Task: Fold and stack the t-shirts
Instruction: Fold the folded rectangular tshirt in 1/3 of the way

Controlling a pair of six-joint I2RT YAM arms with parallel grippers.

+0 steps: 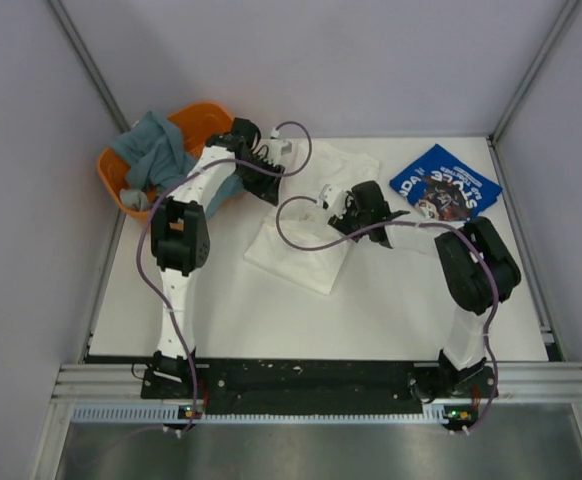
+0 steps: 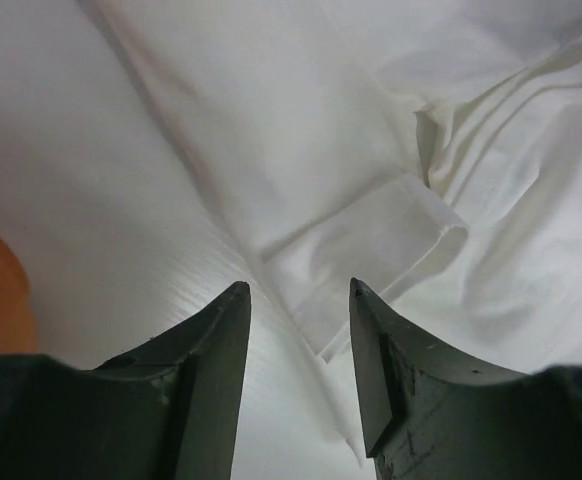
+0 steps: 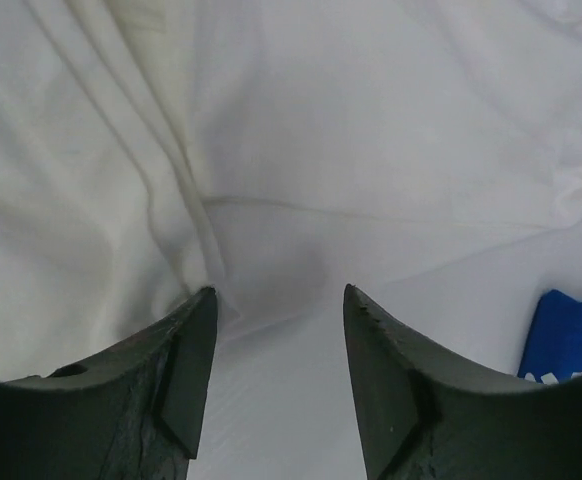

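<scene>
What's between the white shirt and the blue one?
Top view: only the right arm's black gripper over bare tabletop separates the white cloth t-shirt from the folded royal-blue t-shirt.

Left gripper (image 2: pixel 296 290) over the far left part of a crumpled shirt (image 1: pixel 301 245), a sleeve cuff (image 2: pixel 371 250) lying just ahead of its fingertips, with a basket (image 1: pixel 209 115) close on its left and a bundle of cloth (image 1: pixel 156 150) inside that basket. Right gripper (image 3: pixel 276 292) over the same shirt, at its right edge. A folded shirt (image 1: pixel 444 187) lies apart on the table (image 1: pixel 391 300), ahead of it and to its right.
</scene>
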